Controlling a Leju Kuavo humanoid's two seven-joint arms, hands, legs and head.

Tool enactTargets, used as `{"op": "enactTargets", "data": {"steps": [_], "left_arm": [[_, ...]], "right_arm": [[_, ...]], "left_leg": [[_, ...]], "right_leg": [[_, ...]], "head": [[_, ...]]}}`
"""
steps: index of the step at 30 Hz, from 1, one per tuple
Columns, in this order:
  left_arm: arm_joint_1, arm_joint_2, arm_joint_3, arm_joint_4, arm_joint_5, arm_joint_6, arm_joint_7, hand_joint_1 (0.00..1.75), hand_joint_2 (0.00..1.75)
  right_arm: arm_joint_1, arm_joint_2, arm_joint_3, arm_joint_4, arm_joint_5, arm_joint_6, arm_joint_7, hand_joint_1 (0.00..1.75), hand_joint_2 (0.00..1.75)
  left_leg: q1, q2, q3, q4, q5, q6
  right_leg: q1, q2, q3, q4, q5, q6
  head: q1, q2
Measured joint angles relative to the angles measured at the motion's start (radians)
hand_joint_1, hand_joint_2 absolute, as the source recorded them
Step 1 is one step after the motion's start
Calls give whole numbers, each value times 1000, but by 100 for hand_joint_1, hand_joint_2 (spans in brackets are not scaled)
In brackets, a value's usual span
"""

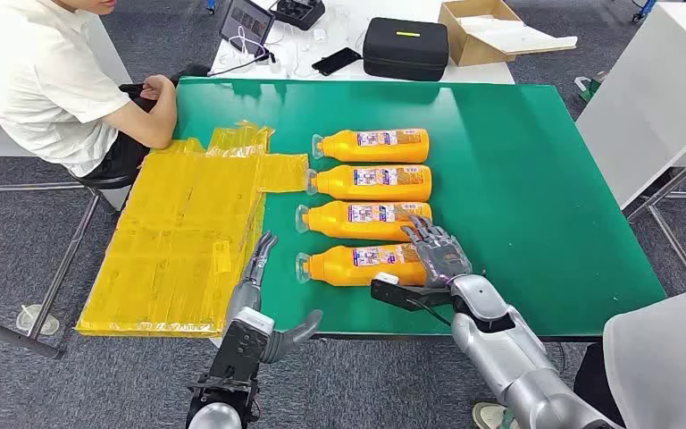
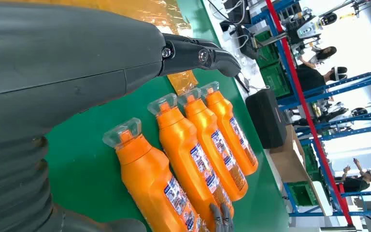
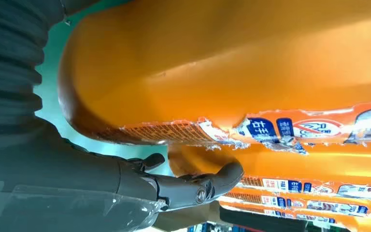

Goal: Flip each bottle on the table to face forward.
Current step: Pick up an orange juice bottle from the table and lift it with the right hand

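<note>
Left hand [image 1: 263,268] sits nearest, at the table [image 1: 545,179] front edge just beside the yellow sheets [image 1: 188,241], fingers apart, holding nothing. Right hand [image 1: 438,250] lies w/ fingers spread over the base end of the nearest bottle [image 1: 357,264], reaching toward the second bottle [image 1: 362,220]; not closed round either, as far as I can tell. Beyond that, third bottle [image 1: 371,182] and far bottle [image 1: 371,145], all four lying flat in a row, caps toward the sheets.

Risks, judged: bottles lie near each other, so rolling the nearest one could knock the second out of line. Smooth rounded body may slip under flat fingers. Torn label could snag.

Right wrist view shows the label edge [image 3: 212,130] is ragged and peeling, which head view doesn't resolve. Left wrist view shows the clear caps [image 2: 121,131] plainly. Person [image 1: 45,71] sits at the far corner past the sheets.
</note>
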Motion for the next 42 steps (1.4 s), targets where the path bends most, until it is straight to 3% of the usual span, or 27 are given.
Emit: {"op": "enactTargets", "data": {"steps": [4, 8, 15, 23, 35, 42], "left_arm": [[0, 0, 0, 0, 0, 9, 0, 0, 175], [1, 0, 0, 0, -1, 18, -2, 0, 175], [3, 0, 0, 0, -3, 28, -3, 0, 175], [8, 0, 0, 0, -16, 41, -4, 0, 175], [12, 0, 3, 0, -18, 51, -9, 0, 175], [30, 0, 8, -22, 83, 54, -66, 0, 175]], "right_arm": [[5, -2, 3, 9, -33, 7, -15, 164, 175], [18, -6, 3, 12, -67, -19, -37, 152, 175], [51, -7, 3, 1, -82, -46, -52, 151, 175], [113, 0, 3, -62, -88, -76, -63, 135, 175], [162, 7, -25, -89, -185, -123, -136, 171, 175], [228, 28, -94, -151, -348, -165, -239, 175, 175]], "left_leg": [[0, 0, 0, 0, 0, 0], [0, 0, 2, 0, 0, 0], [0, 1, 8, 0, -2, 0], [0, 1, 8, 0, -1, -1], [0, 1, 8, 0, -2, -1], [0, 1, 5, 0, -2, -1]], "right_leg": [[0, 0, 0, 0, 0, 0], [0, 0, 1, 0, 0, 0], [0, 2, 6, -1, 0, 0], [0, 3, 7, 0, 0, 0], [0, 3, 7, -1, 0, 0], [0, 2, 5, 0, 0, 0]], "head": [[0, 0], [0, 0], [0, 0], [0, 0], [0, 0], [0, 0]]}}
